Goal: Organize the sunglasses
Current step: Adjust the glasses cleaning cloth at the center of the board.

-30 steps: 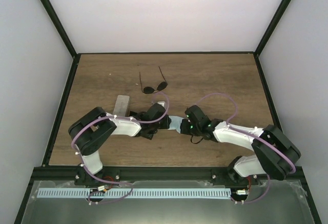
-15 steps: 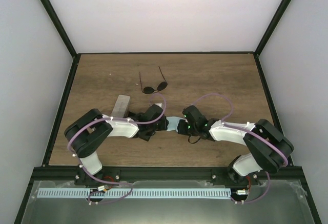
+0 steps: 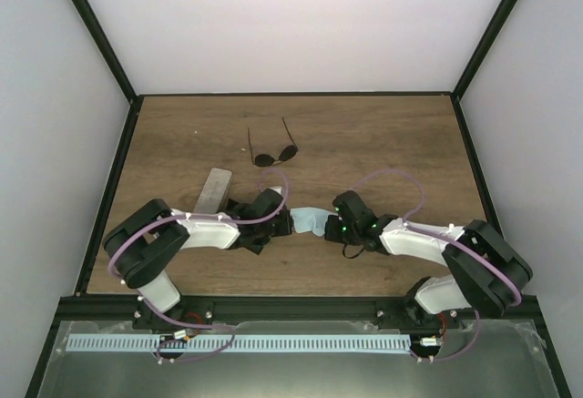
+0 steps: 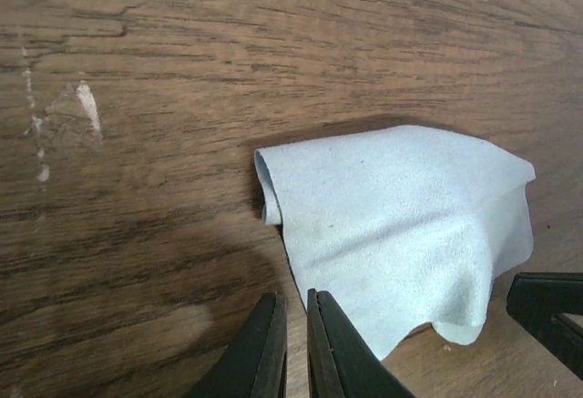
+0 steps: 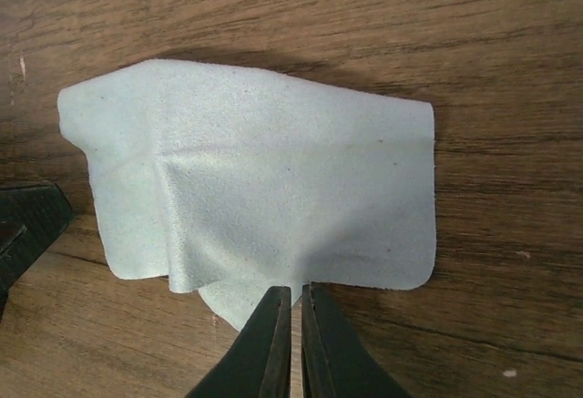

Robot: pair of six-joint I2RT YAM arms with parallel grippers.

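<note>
At centre front, flanking the light blue cloth (image 3: 310,219) at opposite edges with left gripper (image 4: 293,300) and right gripper (image 5: 292,290), each closed to a sliver and empty.
Risking a slipped hem or bunching if pulling unevenly; leaving sunglasses (image 3: 286,152) farther back, lying lenses nearest, arms running away toward the far wall.

A robotics test cell, not a home or shop: plain white panels (image 3: 291,25) in a black frame (image 3: 96,29) box in a wood-grain counter (image 3: 383,143) — two cabled arms, left (image 3: 209,227) and right (image 3: 428,241), bolted to a rail beside a slotted cable duct (image 3: 237,344).
</note>
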